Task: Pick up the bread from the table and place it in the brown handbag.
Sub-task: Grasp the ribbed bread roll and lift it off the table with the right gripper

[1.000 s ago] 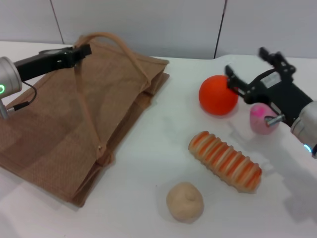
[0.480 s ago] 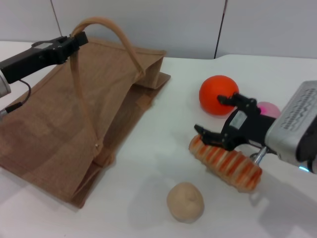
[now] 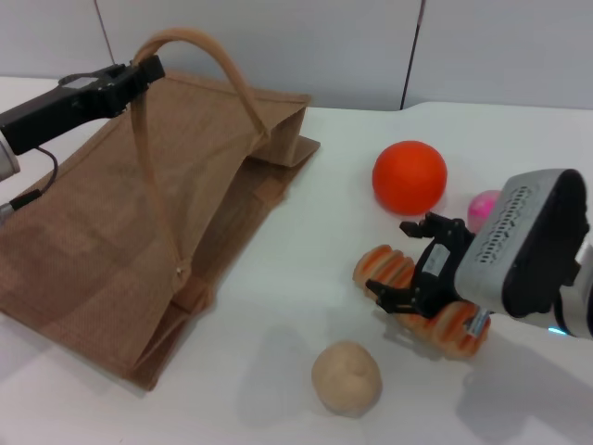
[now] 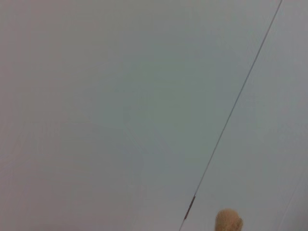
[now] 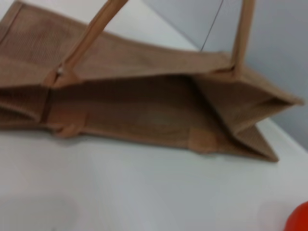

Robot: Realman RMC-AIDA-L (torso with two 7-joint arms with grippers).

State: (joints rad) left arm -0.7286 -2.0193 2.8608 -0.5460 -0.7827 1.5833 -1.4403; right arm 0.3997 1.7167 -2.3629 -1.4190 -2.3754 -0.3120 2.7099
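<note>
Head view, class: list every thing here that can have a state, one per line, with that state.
Striped orange-and-cream bread loaf: lying on the white table, not lifted.
Right gripper: open, fingers above the loaf.
Tan woven jute handbag: lying on its side, mouth held open.
Looped strap handle: raised.
Left gripper: shut on the handle.

Right gripper [image 3: 419,271]: you see black, angular fingers with jointed links.
Right wrist housing [image 3: 528,243]: your bulky silver-grey shell carries a dotted grille band; a small blue light glows at its 5 o'clock edge.
Left gripper [image 3: 139,72]: you see a slim black body, boxy at the tip.
Left arm cable [image 3: 28,190]: a thin black lead loops at the arm's 6 o'clock side.
</note>
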